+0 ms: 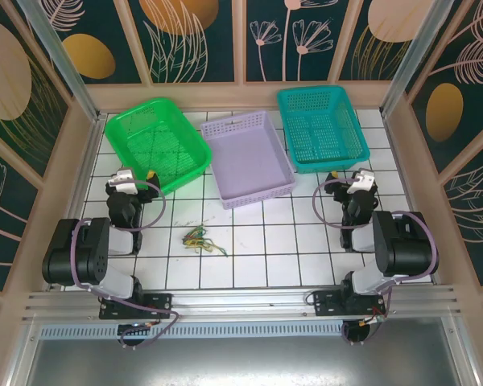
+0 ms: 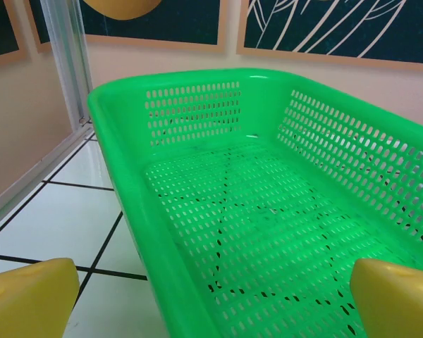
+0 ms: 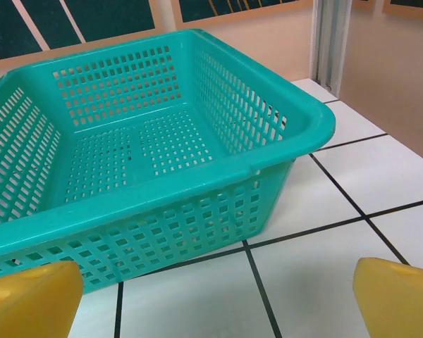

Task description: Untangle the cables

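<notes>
The cables [image 1: 200, 239] lie in a small tangled bunch of yellow, green, red and dark strands on the white tiled table, between the two arms and near the front. My left gripper [image 1: 135, 176] sits to the upper left of the bunch, at the near edge of the green basket [image 1: 157, 142]; its yellow fingertips [image 2: 28, 297] stand wide apart with nothing between them. My right gripper [image 1: 350, 178] sits far to the right of the bunch, just in front of the teal basket [image 1: 320, 127]. It is open too, its yellow fingertips [image 3: 398, 296] spread over bare tile.
A lilac tray [image 1: 249, 158] stands at the back between the green basket [image 2: 268, 211] and the teal basket [image 3: 127, 162]. All three look empty. Beige walls and metal posts enclose the table on three sides. Bare tiles surround the cable bunch.
</notes>
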You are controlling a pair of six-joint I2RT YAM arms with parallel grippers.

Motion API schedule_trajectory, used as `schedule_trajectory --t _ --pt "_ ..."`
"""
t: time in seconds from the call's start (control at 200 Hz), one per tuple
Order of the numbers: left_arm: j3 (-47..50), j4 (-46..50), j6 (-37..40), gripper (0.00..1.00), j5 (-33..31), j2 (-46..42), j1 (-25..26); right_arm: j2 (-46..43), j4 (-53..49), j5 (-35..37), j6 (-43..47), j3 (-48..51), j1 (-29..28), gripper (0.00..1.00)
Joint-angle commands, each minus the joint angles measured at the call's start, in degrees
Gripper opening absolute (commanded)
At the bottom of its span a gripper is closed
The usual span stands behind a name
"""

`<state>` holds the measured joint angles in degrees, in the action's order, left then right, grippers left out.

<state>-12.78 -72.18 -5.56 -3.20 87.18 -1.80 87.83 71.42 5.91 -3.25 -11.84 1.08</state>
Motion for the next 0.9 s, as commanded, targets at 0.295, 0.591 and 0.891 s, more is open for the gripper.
schedule_trajectory --t 0.295,0.591,0.891 --pt "-0.7 -0.7 0.6 0.98 0.8 -0.2 0.2 0.3 1.6 -1.1 0.7 -0.7 0.3 0.99" --pt "-0.8 -0.6 0.7 0.98 0.8 -0.2 0.2 0.3 1.7 -1.1 0.8 -0.6 0.3 0.99" --pt "-0.1 5.0 -0.1 0.98 -2.0 -8.7 0.2 -4.8 -0.2 2.0 -0.2 0.5 0.1 0.99"
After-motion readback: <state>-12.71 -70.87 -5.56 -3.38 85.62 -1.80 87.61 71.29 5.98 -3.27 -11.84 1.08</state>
